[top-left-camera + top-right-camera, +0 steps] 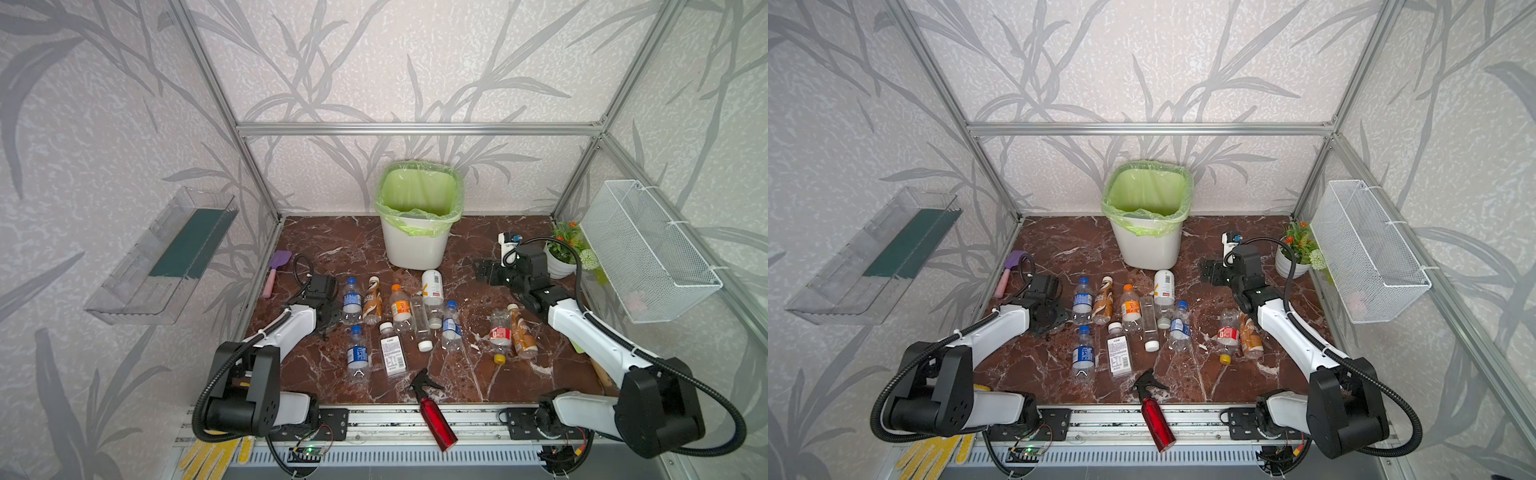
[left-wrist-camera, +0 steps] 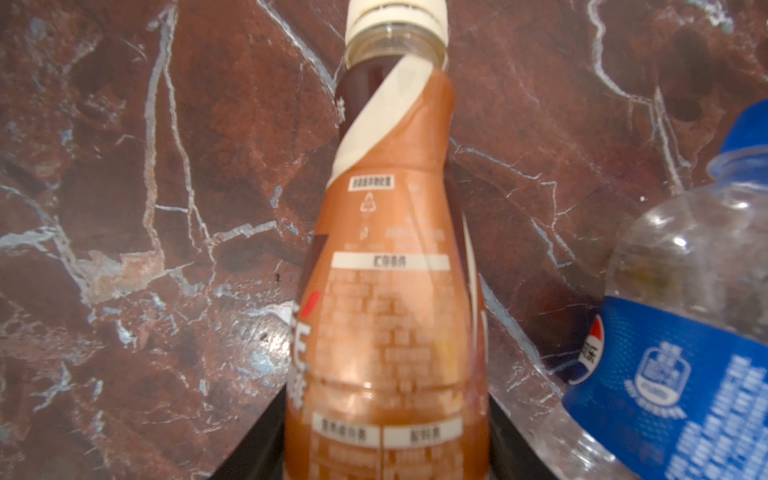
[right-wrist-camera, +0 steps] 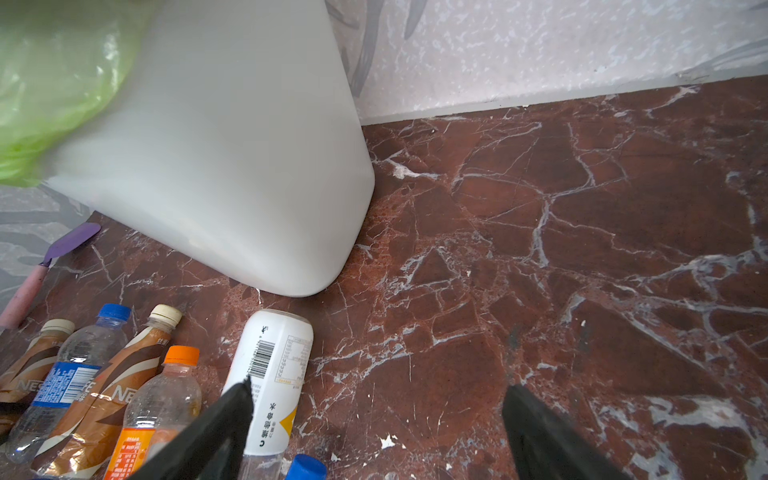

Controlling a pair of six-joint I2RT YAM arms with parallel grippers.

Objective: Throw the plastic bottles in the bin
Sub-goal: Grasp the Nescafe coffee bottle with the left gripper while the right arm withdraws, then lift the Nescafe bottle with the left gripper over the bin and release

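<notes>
Several plastic bottles lie on the marble floor in front of the bin (image 1: 415,249), among them a blue-label one (image 1: 352,301), an orange-cap one (image 1: 400,309) and a red-label one (image 1: 500,332). My left gripper (image 2: 386,399) is low at the left end of the row and shut on a brown coffee bottle (image 2: 386,257). In both top views the gripper (image 1: 328,321) hides that bottle. My right gripper (image 3: 376,419) stands open over bare floor to the right of the bin (image 3: 232,166), with a white-label bottle (image 3: 274,374) beside one finger.
A red spray bottle (image 1: 432,411) lies at the front edge. A purple spatula (image 1: 275,272) is at the left wall. At the right are a potted plant (image 1: 561,257) and a wire basket (image 1: 648,249). A clear shelf (image 1: 166,257) hangs on the left wall.
</notes>
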